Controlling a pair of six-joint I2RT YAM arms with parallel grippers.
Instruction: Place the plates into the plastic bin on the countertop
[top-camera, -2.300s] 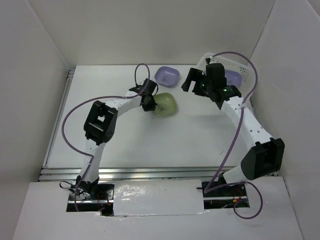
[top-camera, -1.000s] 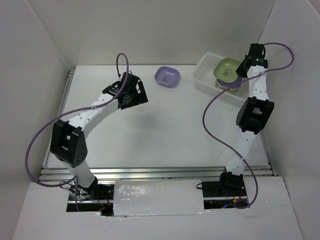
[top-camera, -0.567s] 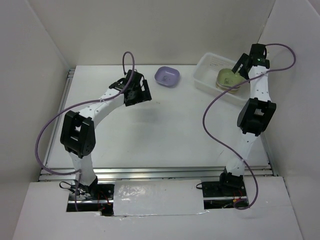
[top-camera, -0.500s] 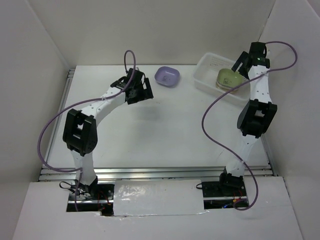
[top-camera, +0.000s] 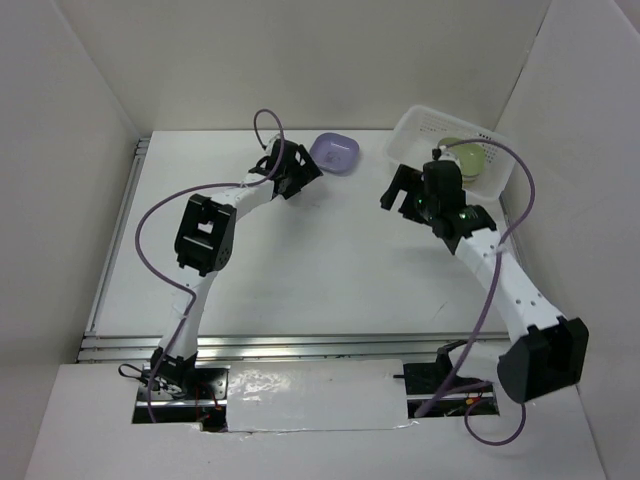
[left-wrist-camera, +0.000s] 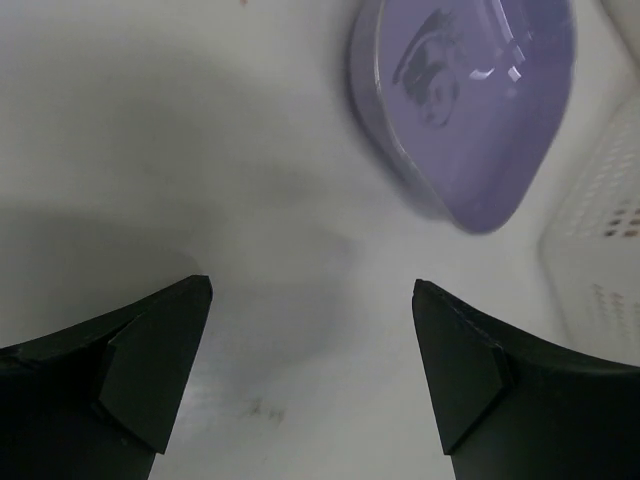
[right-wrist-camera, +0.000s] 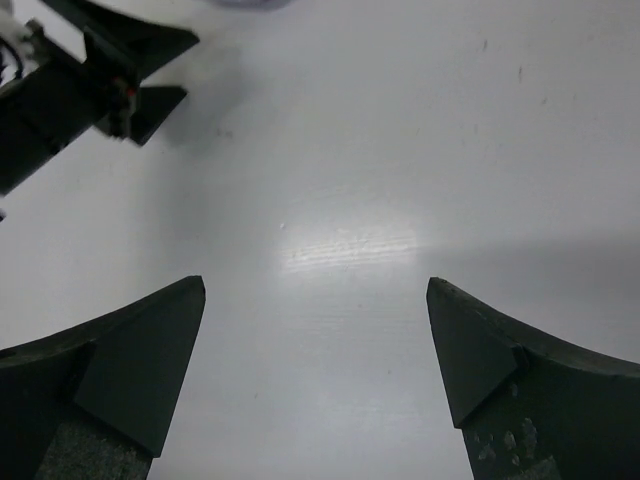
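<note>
Purple plate (left-wrist-camera: 465, 100) on desk (top-camera: 330, 260), just ahead of left fingers (left-wrist-camera: 140, 370), spread wide, empty; right fingers (right-wrist-camera: 130, 360) likewise spread, near bin (top-camera: 413, 127) with green plate (top-camera: 468, 157).

Wht walls (top-camera: 320, 60) — glossy sheet (top-camera: 315, 395) at front

White countertop (top-camera: 320, 270) with purple plate (top-camera: 334, 152), plastic bin (top-camera: 425, 128)

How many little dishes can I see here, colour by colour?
Purple rounded-square dish on the white table: 1
Green rounded-square dish in the translucent white plastic basket: 1
Total: 2 showing; any beneath the green one are hidden.
</note>
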